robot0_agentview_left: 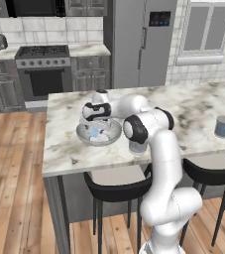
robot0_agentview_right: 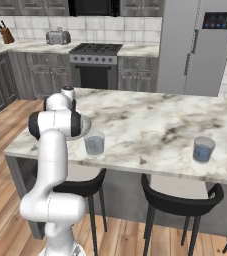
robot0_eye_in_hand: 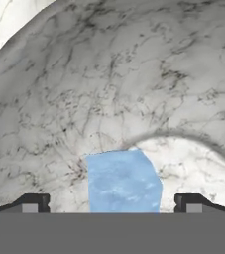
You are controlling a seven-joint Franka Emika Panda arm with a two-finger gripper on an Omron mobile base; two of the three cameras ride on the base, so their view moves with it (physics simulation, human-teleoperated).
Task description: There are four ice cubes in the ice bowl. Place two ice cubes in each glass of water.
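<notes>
Left base view: my pincer (robot0_agentview_left: 96, 130) is hanging down inside the ice bowl (robot0_agentview_left: 115, 131) at the island's left end, jaws spread wide, nothing gripped. Hand view is showing an ice cube (robot0_eye_in_hand: 123, 181) sitting right between my fingertips (robot0_eye_in_hand: 34, 203). Going right, one glass of water (robot0_agentview_right: 94, 144) is sitting just beside the bowl, the other glass (robot0_agentview_right: 203, 149) well apart near the right end.

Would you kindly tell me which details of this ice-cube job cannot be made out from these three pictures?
- How many small pale-blue ice cubes remain: the left base view has the gripper over the wide shallow clear glass bowl; the hand view frames one cube.
- The bowl in the right base view: the white arm covers it.
- Ice inside either short clear water tumbler: too small.
</notes>
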